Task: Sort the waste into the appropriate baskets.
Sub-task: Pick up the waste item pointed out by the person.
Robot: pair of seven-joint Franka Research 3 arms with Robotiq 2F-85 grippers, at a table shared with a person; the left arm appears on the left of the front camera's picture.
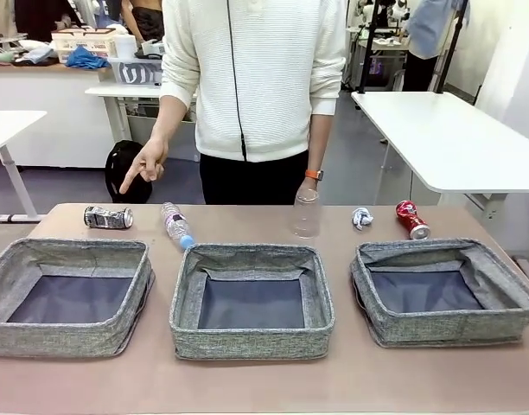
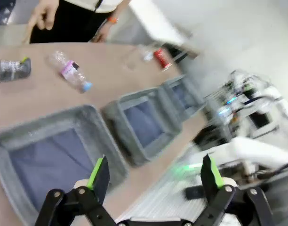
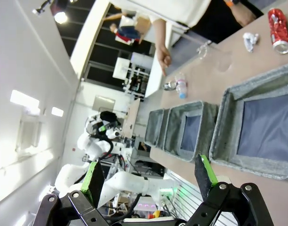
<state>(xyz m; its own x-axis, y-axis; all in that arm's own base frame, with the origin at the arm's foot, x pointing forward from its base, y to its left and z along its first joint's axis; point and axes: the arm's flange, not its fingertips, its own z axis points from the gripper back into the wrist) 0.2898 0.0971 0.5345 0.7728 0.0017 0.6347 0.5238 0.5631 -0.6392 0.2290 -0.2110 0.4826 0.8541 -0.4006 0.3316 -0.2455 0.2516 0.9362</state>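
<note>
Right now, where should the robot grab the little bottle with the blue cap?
Probably around its middle, coming straight down from above. The bottle lies on its side, slanted, with its blue cap toward the middle basket. So the grip should close across its narrow round body, not along its length.

Table [image 1: 247,380]: three baskets [image 1: 251,339], dark can [image 1: 108,217], bottle [image 1: 175,224], cup [image 1: 306,213], paper wad [image 1: 361,217], red can [image 1: 412,220].
</note>
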